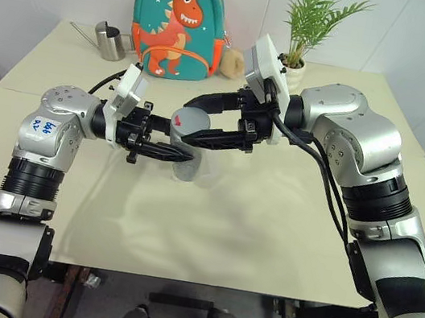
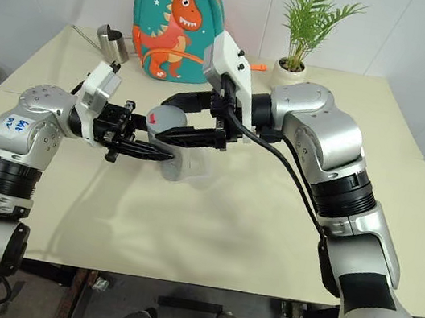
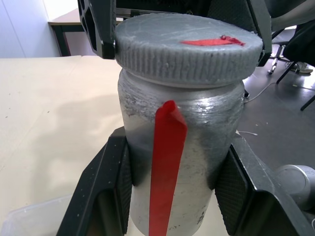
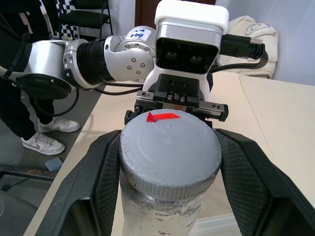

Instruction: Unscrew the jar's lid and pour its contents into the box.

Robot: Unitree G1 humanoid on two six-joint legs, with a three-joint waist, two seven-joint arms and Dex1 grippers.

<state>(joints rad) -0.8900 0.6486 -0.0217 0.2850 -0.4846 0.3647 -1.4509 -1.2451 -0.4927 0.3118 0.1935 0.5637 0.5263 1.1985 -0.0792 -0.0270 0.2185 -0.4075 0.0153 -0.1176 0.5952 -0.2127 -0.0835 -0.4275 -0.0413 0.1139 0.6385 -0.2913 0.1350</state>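
Beige table [image 1: 265,233], unscrewing step in hand.
The jar [image 3: 182,162] is clamped by the left gripper [image 1: 166,151], the lid [image 4: 170,152] by the right gripper [image 1: 214,123]; twisting is called for next.

A dull silver-grey jar [image 3: 197,147] with a scuffed, streaky surface carries a glossy red tape strip [image 3: 166,167]. Its matt grey plastic lid [image 3: 189,54] is ribbed round the edge. Black gripper pads [image 4: 243,169] look finely textured. The table [image 1: 265,233] is smooth matt beige. The arms [image 1: 353,146] are brushed silver metal.
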